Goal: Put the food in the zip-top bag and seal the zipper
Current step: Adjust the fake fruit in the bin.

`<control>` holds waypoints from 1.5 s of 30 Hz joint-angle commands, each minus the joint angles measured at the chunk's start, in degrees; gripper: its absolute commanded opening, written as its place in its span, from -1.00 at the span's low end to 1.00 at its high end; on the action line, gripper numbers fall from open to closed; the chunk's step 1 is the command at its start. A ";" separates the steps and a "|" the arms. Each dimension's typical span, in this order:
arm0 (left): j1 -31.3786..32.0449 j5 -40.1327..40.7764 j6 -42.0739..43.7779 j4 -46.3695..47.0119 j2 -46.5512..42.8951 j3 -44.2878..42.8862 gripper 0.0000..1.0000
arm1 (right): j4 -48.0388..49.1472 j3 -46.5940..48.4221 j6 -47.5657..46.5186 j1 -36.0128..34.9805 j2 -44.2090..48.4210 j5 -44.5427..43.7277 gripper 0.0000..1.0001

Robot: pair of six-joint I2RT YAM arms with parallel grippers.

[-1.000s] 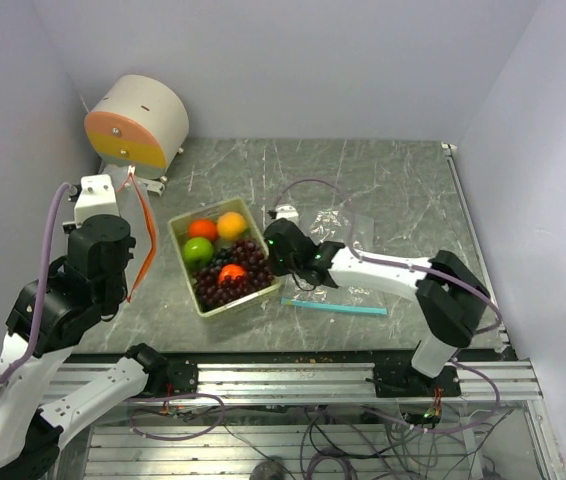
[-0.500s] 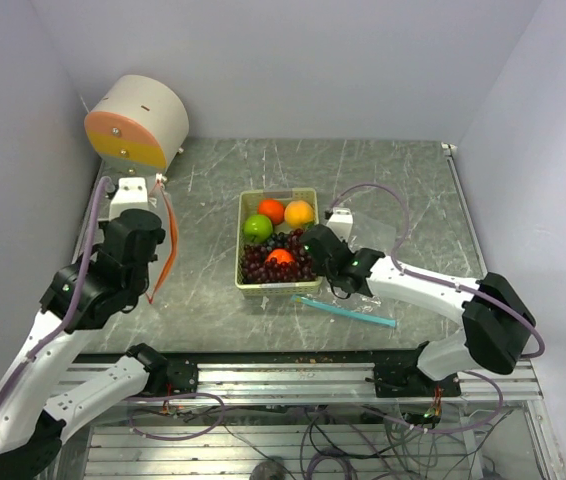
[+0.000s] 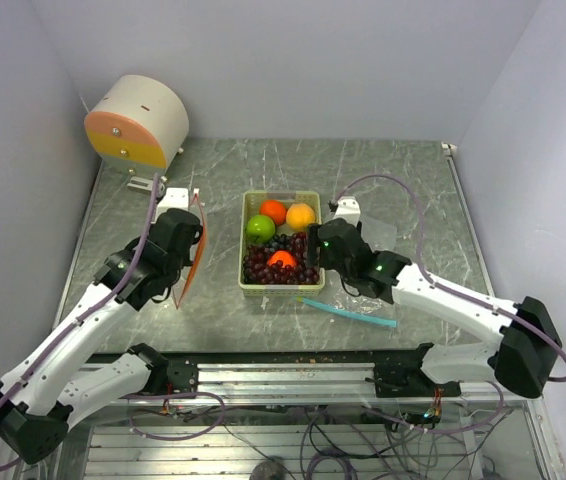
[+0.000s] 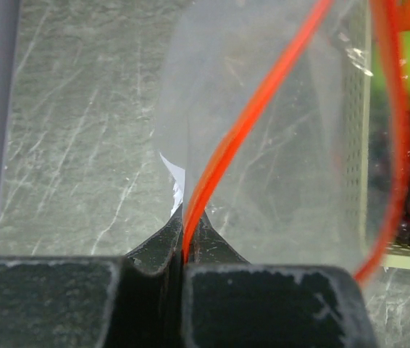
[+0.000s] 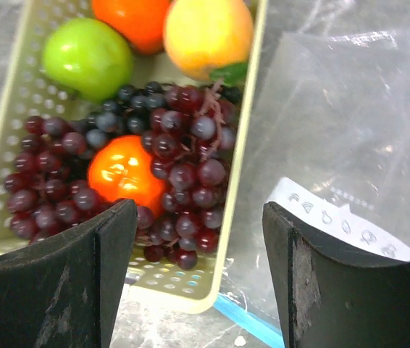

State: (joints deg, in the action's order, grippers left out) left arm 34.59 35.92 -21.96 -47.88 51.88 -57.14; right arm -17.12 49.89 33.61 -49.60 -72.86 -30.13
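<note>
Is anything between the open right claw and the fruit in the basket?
Nothing visible. The right gripper hangs open by the right rim of the basket; the grapes and red-orange fruit lie uncovered just ahead of it.

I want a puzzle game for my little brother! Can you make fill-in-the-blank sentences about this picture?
The grapes lie in the pale ____.
The left fingers are ____ on the orange strip of a clear bag.
The right fingers stand ____, holding nothing.
Missing words: basket, shut, open.
</note>
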 commanded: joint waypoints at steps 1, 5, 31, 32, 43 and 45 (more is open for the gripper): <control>-0.30 -3.52 -1.59 5.74 0.12 1.63 -0.86 | 5.43 2.11 -8.08 -0.32 1.26 8.49 0.37; -0.22 -5.64 -1.82 7.79 0.66 3.06 -0.87 | 10.48 4.54 -10.33 -0.38 -3.01 19.89 0.34; -0.25 -7.95 -0.55 9.46 -0.06 5.74 -0.86 | 9.16 11.54 -13.58 -3.86 -25.01 27.29 0.42; -0.23 -7.91 -0.54 9.35 -0.07 5.61 -0.86 | 8.79 11.70 -13.66 -3.88 -25.77 27.11 0.42; -0.25 -7.32 -0.81 8.27 -0.59 5.07 -0.87 | 8.49 12.05 -13.78 -4.15 -29.00 26.55 -0.59; -0.22 -7.06 -0.72 8.15 -0.69 4.91 -0.87 | 7.64 12.95 -13.79 -4.11 -28.50 25.51 -1.00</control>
State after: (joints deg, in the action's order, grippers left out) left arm 34.59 28.86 -22.94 -40.18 51.72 -50.72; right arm -3.77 62.24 20.25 -53.74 -100.22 -2.70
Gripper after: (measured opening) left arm 0.075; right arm 0.144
